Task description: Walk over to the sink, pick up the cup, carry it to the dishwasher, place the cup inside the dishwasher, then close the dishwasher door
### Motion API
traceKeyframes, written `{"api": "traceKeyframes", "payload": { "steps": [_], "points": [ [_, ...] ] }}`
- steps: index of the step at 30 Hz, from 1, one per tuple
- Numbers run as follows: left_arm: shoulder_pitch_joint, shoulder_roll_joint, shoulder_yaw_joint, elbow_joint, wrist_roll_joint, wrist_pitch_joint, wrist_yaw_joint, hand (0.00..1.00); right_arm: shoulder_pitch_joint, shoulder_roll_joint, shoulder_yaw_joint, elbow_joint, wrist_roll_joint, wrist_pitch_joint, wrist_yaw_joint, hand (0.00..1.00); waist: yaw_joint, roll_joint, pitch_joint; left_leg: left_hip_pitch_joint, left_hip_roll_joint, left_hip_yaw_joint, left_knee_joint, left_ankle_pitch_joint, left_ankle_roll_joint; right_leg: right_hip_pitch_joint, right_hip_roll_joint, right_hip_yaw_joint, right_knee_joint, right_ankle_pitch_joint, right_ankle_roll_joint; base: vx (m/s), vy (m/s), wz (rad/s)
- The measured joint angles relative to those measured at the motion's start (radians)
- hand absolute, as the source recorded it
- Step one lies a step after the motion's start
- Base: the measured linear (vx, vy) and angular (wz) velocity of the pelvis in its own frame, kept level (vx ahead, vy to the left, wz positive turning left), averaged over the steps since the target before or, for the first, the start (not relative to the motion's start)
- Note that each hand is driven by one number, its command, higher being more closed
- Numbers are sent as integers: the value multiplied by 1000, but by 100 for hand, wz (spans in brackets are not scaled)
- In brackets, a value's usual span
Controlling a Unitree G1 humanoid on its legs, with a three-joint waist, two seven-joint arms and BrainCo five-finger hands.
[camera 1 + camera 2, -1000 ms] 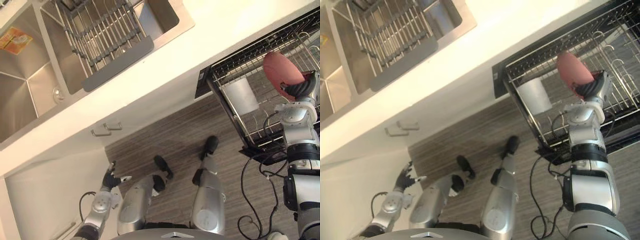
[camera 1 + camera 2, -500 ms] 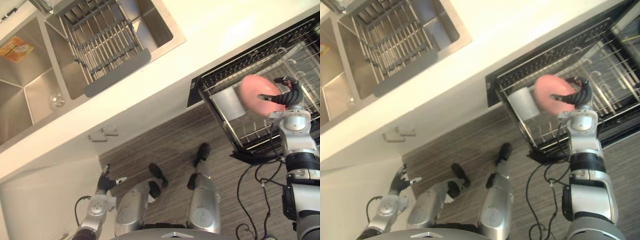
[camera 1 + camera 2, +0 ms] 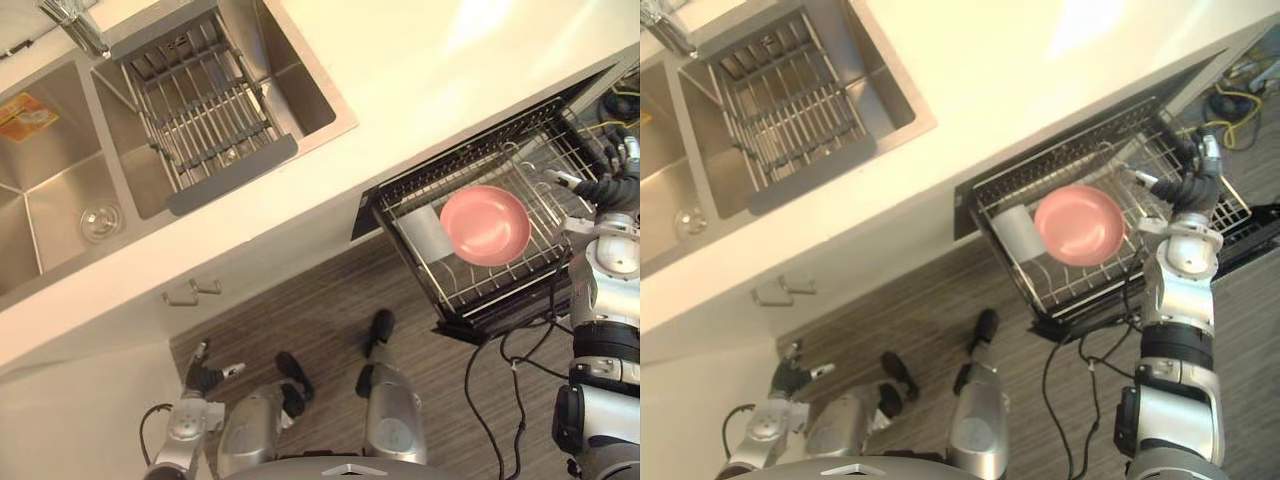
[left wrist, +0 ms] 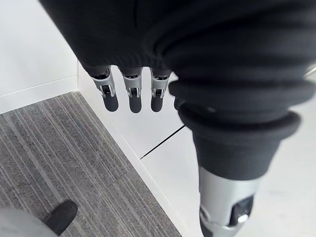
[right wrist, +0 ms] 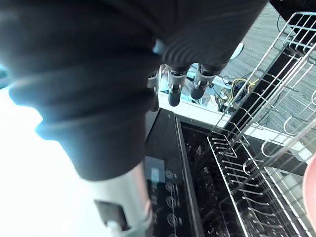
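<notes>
- Pink bowl (image 3: 485,225): lying in the pulled-out rack (image 3: 470,292), hollow side facing up at you, just beside a pale cup (image 3: 420,232). You cannot tell whether the two are touching.
- Right hand (image 3: 612,178): hovering past the rack's far corner, apart from the bowl. Its fingers (image 5: 173,95) are hanging relaxed, gripping nothing.
- Left hand (image 3: 203,376): hanging low by the cupboard front, fingers (image 4: 131,98) straight, holding nothing.
- Rack: its far end is running out of your left eye view.
- Sink (image 3: 60,230): sitting in the bench (image 3: 430,70), with a wire basket (image 3: 200,115) resting across it. The picture edge is cutting off its left part.
</notes>
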Motion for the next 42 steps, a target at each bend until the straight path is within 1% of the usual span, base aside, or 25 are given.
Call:
{"api": "traceKeyframes", "payload": {
  "steps": [1, 3, 5, 8, 9, 11, 13, 15, 17, 18, 19, 21, 23, 25, 26, 28, 29, 31, 32, 33, 37, 39, 40, 41, 42],
  "points": [
    [1, -1, 0, 1, 0, 1, 1, 0, 6, 4, -16, 0, 7, 5, -15, 0, 0, -2, -1, 7, 0, 1, -1, -1, 0, 7, 0, 0, 0, -1, 1, 0, 0, 0],
    [9, -7, 2, 0, 0, 6, 8, 0, 46, 8, -86, 17, 96, 48, -65, 0, 1, -17, -10, 20, 6, 9, 11, -13, -4, 16, 1, 2, 8, -10, 5, -5, 8, -9],
    [20, -8, 4, 1, -1, 10, 12, 0, 74, 10, -142, 66, 156, 72, -92, 0, -3, -32, -18, 23, 11, 17, 17, -22, -5, 15, 3, 7, 13, -18, 6, 6, 8, -15],
    [25, -8, 17, 6, -3, 21, 14, 0, 131, 16, -210, 146, 256, 83, -104, 0, -19, -48, -26, 27, 15, 21, 22, -28, -6, 15, 3, 11, 21, -24, 6, 14, 9, -6],
    [24, -8, 22, 11, -4, 23, 14, 0, 148, 21, -242, 184, 308, 83, -124, 100, -27, -49, -27, 27, 19, 23, 32, -34, -8, 15, 4, 13, 25, -26, 5, 8, 11, -8],
    [23, -8, 28, 23, -4, 24, 14, 0, 162, 31, -309, 262, 392, 83, -140, 100, -34, -49, -27, 29, 25, 25, 41, -40, -10, 14, 6, 20, 37, -35, 5, 8, 7, -6],
    [22, -7, 39, 28, -7, 30, 14, 0, 203, 74, -418, 323, 556, 84, -138, 100, -38, -49, -27, 26, 35, 25, 45, -43, -13, 10, 6, 20, 52, -51, 0, 0, 0, 0],
    [22, -7, 38, 30, -21, 32, 14, 0, 232, 125, -483, 349, 653, 87, -128, 100, -38, -49, -27, 23, 39, 28, 39, -43, -20, 9, 7, 19, 54, -62, 0, -9, -18, 0],
    [17, -7, 38, 27, -22, 33, 12, 0, 273, 195, -531, 351, 749, 119, -80, 100, -38, -42, -31, 26, 38, 35, 10, -36, -24, -3, 7, 16, 68, -74, -3, 0, -43, 3],
    [16, -7, 38, 26, -22, 33, 11, 0, 277, 207, -536, 351, 766, 128, -63, 100, -38, -39, -33, 24, 38, 37, 5, -33, -27, -12, 6, 17, 77, -80, -4, 30, -33, -2],
    [15, -7, 37, 23, -21, 34, 10, 0, 278, 230, -540, 351, 796, 147, -25, 100, -37, -34, -34, 23, 37, 50, -10, -25, -30, -29, 5, 20, 92, -85, -9, 39, -27, -1],
    [6, -8, 35, 19, -21, 36, 4, 0, 279, 253, -545, 351, 837, 177, 33, 100, -34, -19, -33, 22, 35, 51, -28, -7, -34, -41, 4, 17, 103, -89, -6, 48, -21, 3],
    [-10, -9, 34, 14, -21, 37, -5, 0, 279, 265, -548, 351, 856, 205, 77, 100, -18, -3, -30, 21, 32, 53, -45, 7, -32, -61, 0, 18, 129, -103, -7, 52, -10, 6],
    [-15, -9, 23, -14, -21, 42, -10, 0, 264, 273, -549, 356, 855, 227, 112, 100, -9, 14, -25, 23, 27, 47, -61, 18, -33, -70, -6, 11, 148, -114, -6, 68, -2, 12],
    [-17, -9, 6, -33, -21, 45, -11, 0, 241, 273, -543, 375, 855, 241, 145, 100, 7, 26, -26, 22, 23, 46, -63, 24, -34, -84, -9, 10, 162, -120, -6, 60, 5, 10],
    [-18, -10, -17, -53, -21, 53, -14, 0, 201, 273, -525, 407, 847, 251, 180, 100, 14, 39, -20, 21, 15, 44, -82, 38, -34, -94, -16, 6, 174, -127, -5, 35, 3, 11],
    [-18, -10, -25, -56, -22, 55, -15, 0, 186, 271, -524, 422, 839, 250, 188, 100, 14, 44, -17, 21, 11, 40, -91, 43, -33, -97, -20, 3, 182, -132, -4, 13, 0, 21],
    [-12, -11, -58, -59, -22, 60, -19, 0, 164, 255, -499, 454, 788, 243, 226, 100, 14, 69, -3, 23, 2, 24, -111, 56, -31, -98, -29, -8, 193, -140, -2, 3, -1, 19],
    [-10, -11, -62, -59, -22, 66, -19, 0, 164, 247, -484, 460, 773, 240, 239, 100, 13, 73, 0, 23, 1, 23, -115, 58, -31, -98, -29, -9, 193, -140, -2, -9, -1, 6],
    [-7, -11, -73, -59, -23, 77, -19, 0, 163, 223, -446, 468, 736, 240, 257, 100, 12, 78, 3, 24, -4, 20, -125, 64, -29, -100, -32, -11, 193, -140, -1, -19, 1, 5],
    [-7, -10, -114, -63, -24, 84, -28, 0, 116, 126, -299, 538, 626, 240, 277, 100, 8, 87, 8, 19, -13, 0, -128, 73, -21, -98, -42, -27, 193, -138, -3, -40, -7, 7],
    [-4, -11, -124, -69, -24, 89, -29, 0, 69, 103, -233, 574, 585, 241, 279, 100, 9, 89, 10, 12, -13, -11, -128, 79, -20, -97, -43, -35, 191, -136, -7, -64, -36, 13],
    [-1, -11, -130, -79, -24, 94, -29, 0, 31, 86, -179, 598, 566, 244, 279, 100, 9, 95, 12, 4, -12, -21, -128, 83, -18, -96, -46, -47, 189, -135, -8, -71, -48, 18],
    [-2, -11, -135, -84, -24, 95, -30, 0, 12, 76, -158, 605, 543, 245, 279, 100, 9, 101, 15, 2, -13, -28, -129, 86, -18, -94, -48, -57, 190, -134, -10, -77, -51, 26],
    [-1, -12, -146, -93, -29, 95, -30, 0, -36, 53, -116, 625, 498, 254, 278, 100, 10, 112, 20, -3, -14, -40, -132, 95, -15, -91, -53, -71, 191, -134, -13, -85, -51, 33]
  ]
}}
